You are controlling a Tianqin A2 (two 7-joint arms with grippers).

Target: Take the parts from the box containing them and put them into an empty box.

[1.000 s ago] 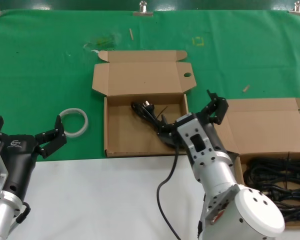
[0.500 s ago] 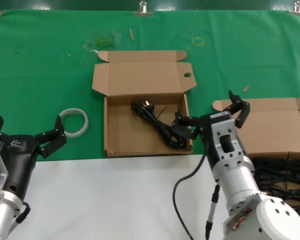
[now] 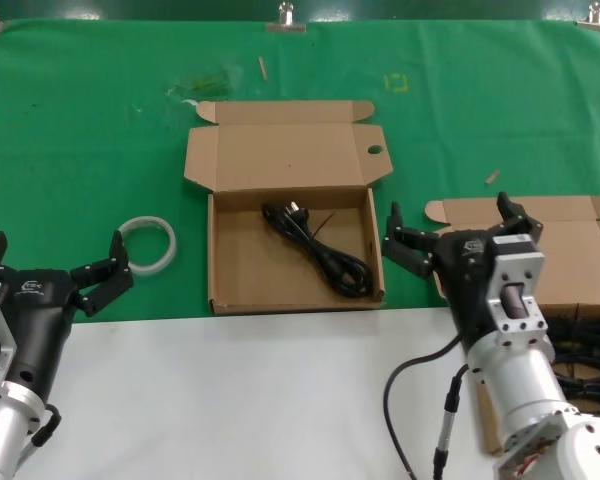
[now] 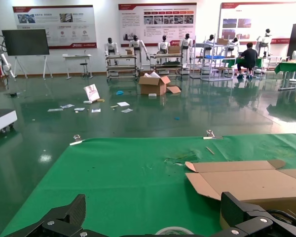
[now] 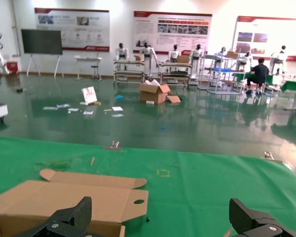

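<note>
You're early in the job, by the look of it — one cord delivered, a good heap left to move.

Nearest you, at the front right corner of the green mat (image 3: 100, 120), the box containing them (image 3: 540, 250) shows past the right arm; the parts (image 3: 585, 360) lie in it as a dark tangle of cords, mostly hidden by the arm, so you can't count them. Its lid flap lies open toward the back.

Your right gripper (image 3: 458, 240) hangs over the mat between the two boxes, just left of that flap, fingers spread wide and holding nothing. Your left gripper (image 3: 55, 270) is parked at the front left edge, fingers also apart and empty, with a white tape ring (image 3: 147, 243) just beyond it on the mat.

Further in, at the middle of the mat, sits the empty box (image 3: 290, 250) — no longer quite empty. One black power cord (image 3: 315, 250) lies on its floor, running from the back wall toward the front right corner. Its lid flap stands open at the back, the small round hole near its right corner.
</note>
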